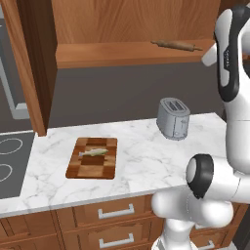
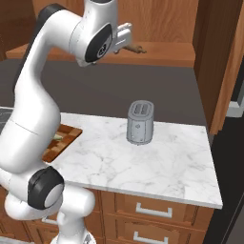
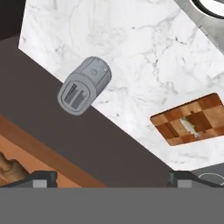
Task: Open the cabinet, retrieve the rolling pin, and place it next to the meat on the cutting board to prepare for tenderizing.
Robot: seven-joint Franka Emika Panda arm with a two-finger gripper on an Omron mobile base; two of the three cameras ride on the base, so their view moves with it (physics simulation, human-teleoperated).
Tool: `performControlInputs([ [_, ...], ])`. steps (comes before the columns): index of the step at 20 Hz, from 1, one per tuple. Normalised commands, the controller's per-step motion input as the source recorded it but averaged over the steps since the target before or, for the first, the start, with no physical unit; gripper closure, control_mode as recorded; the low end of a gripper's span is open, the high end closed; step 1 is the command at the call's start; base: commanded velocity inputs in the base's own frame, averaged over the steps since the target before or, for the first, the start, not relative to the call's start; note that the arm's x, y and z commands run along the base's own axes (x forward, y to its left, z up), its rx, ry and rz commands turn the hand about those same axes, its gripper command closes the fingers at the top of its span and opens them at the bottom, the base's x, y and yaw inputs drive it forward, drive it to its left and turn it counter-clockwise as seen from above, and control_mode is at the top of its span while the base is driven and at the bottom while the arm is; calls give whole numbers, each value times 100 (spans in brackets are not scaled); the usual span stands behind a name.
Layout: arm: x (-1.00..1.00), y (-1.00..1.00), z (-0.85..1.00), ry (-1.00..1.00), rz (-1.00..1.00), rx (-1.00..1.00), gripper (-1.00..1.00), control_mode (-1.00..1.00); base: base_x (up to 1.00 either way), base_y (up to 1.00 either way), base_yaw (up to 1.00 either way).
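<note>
Lying on the bottom shelf of the open cabinet, toward its right end: the rolling pin, slim and brown, well above the counter; partly hidden behind the arm in the right base view. Resting flat on the white marble counter, left of centre: the cutting board, checkered, carrying the meat near its far edge; seen again from the hand camera, board with the pale piece on it. Standing upright on the counter behind and right of the board: a grey toaster, two slots up, nothing visible inside them. Raised high near the shelf: gripper, jaws spread wide, grasping nothing.
</note>
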Motion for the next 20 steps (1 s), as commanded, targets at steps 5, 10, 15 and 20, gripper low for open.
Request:
performControlInputs([
  [5,33,0,12,0,-1,0,-100,-100,0,0,0],
  [10,37,0,3,0,0,0,-100,-100,0,0,0],
  [15,46,0,0,0,-1,0,-100,-100,0,0,0],
  [20,52,0,0,0,-2,0,-100,-100,0,0,0],
])
